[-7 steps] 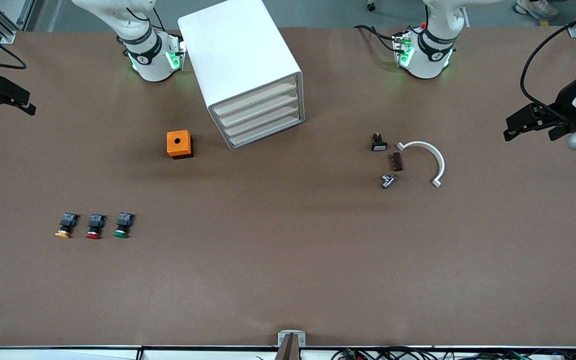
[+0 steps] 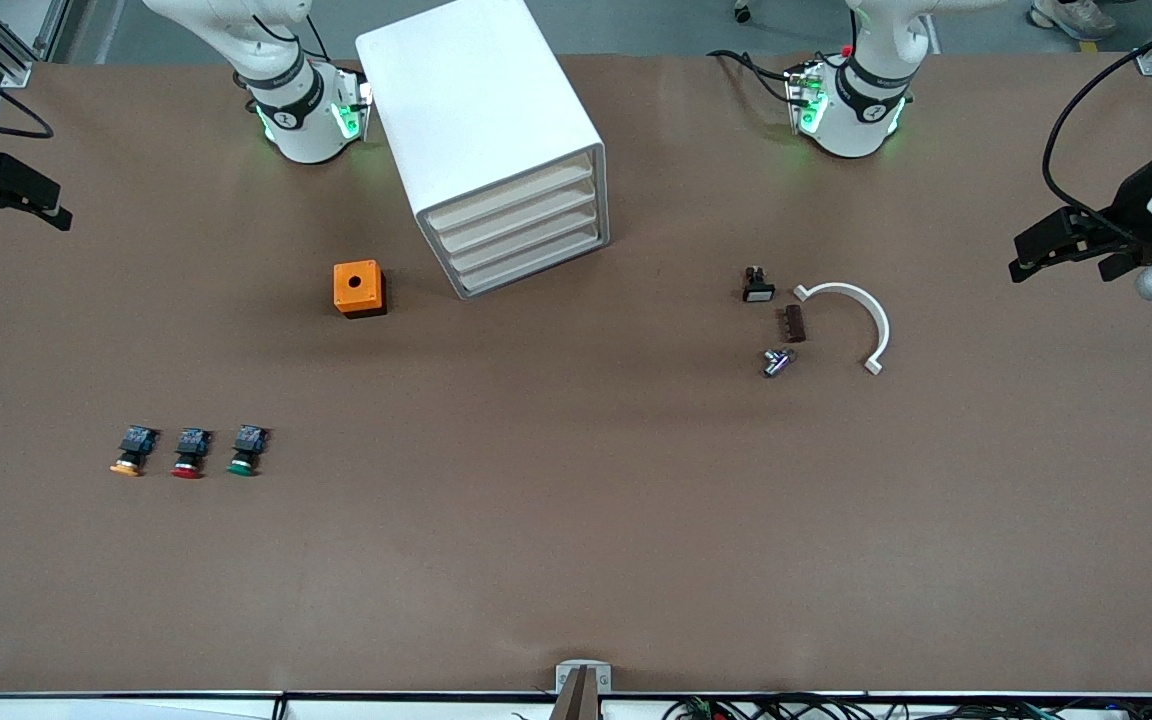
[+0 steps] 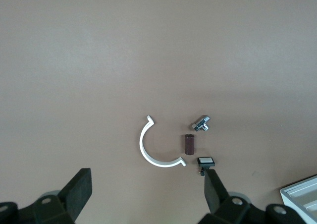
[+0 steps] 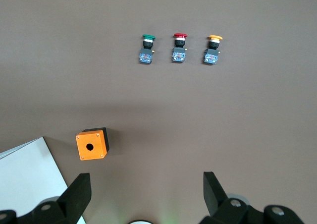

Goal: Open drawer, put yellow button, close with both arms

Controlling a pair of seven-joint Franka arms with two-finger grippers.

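Note:
The white cabinet (image 2: 481,120) stands between the arms' bases, and its topmost drawer (image 2: 511,193) is closed, like the three below it. The yellow button (image 2: 129,452) lies toward the right arm's end of the table, nearer the front camera than the cabinet. It shows in the right wrist view too, as the yellow button (image 4: 213,50). My right gripper (image 2: 24,224) hangs open and empty over the table's edge at its own end; the right gripper (image 4: 145,184) has nothing between its fingers. My left gripper (image 2: 1021,256) hangs open and empty over its end, as the left gripper (image 3: 147,184) shows.
A red-capped button (image 2: 188,455) and a green-capped button (image 2: 246,452) lie in a row beside the yellow one. An orange box (image 2: 358,288) sits beside the cabinet. A white curved clip (image 2: 851,320), a brown block (image 2: 794,323), a metal fitting (image 2: 776,361) and a small black switch (image 2: 758,287) lie toward the left arm's end.
The left arm's hand has shifted very slightly. Nothing on the table has moved.

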